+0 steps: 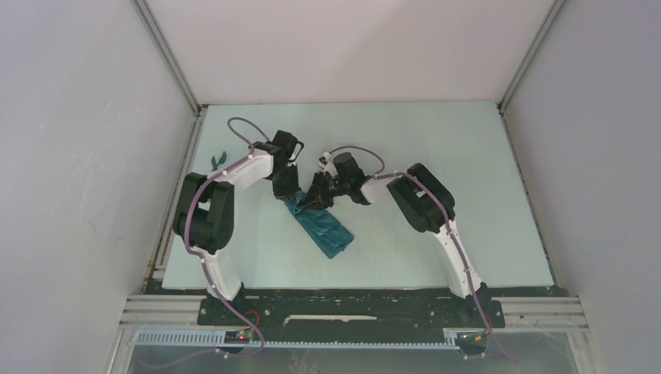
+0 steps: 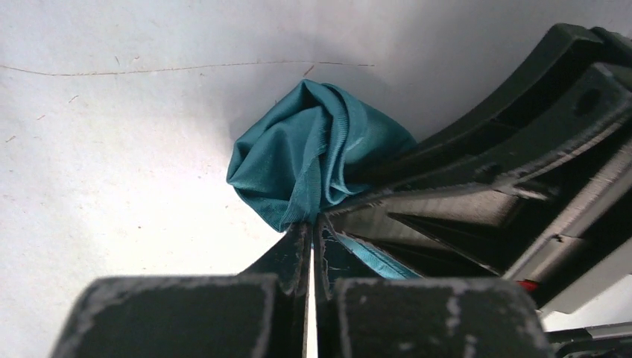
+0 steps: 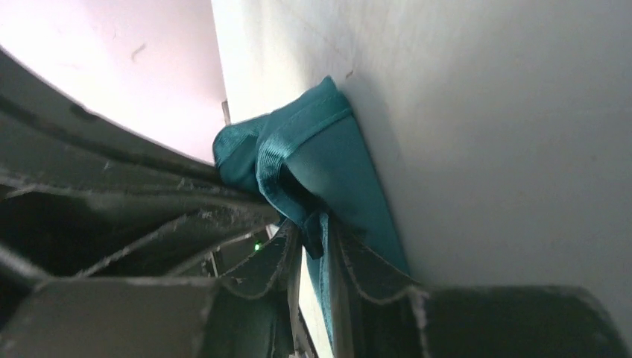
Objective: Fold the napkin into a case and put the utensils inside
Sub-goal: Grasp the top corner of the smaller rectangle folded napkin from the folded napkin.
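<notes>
Both grippers sit at one end of the napkin, a narrow bundle on the table. Clamped on its fabric: left gripper.

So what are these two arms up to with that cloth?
Both arms are working on a teal napkin, already bunched into a narrow bundle on the table. The left pincer is shut on its far end and the right pincer is slightly open there, close together. No utensils show in it.
</notes>
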Robot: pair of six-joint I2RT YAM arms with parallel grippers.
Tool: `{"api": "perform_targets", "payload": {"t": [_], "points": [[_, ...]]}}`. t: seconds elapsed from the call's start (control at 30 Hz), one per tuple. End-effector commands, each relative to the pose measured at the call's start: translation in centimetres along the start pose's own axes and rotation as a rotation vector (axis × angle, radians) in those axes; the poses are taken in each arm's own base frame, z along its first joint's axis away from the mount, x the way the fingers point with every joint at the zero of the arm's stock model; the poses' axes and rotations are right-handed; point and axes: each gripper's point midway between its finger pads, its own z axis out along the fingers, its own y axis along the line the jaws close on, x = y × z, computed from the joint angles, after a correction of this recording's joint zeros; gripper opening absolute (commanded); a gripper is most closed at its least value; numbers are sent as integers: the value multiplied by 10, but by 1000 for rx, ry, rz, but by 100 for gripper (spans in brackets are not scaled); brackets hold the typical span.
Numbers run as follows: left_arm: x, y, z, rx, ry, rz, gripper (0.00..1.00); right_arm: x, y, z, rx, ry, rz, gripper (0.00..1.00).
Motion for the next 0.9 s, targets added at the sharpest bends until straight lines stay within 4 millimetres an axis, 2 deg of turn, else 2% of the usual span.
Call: {"api": "perform_targets", "payload": {"t": [0.0, 0.17, 0.4, 0.6, 0.77, 0.87], "points": [[-9, -6, -16, 49, -49, -8, 0, -1, 43, -23, -130, 31, -52, 30], [-8, -5, -14, 45, -43, -11, 0, 1, 55, -31, -168, 30, -76, 36], [-7, -3, -14, 41, -44, -8, 0, -10, 56, -38, -162, -5, -81, 38], [-7, -6, -14, 58, -44, -8, 0, -15, 51, -30, -141, 4, -81, 32], [-7, -8, -17, 70, -51, -6, 0, -9, 49, -18, -134, 34, -86, 23], [-9, -9, -18, 75, -59, -5, 0, -5, 46, -9, -124, 56, -88, 13]]}}
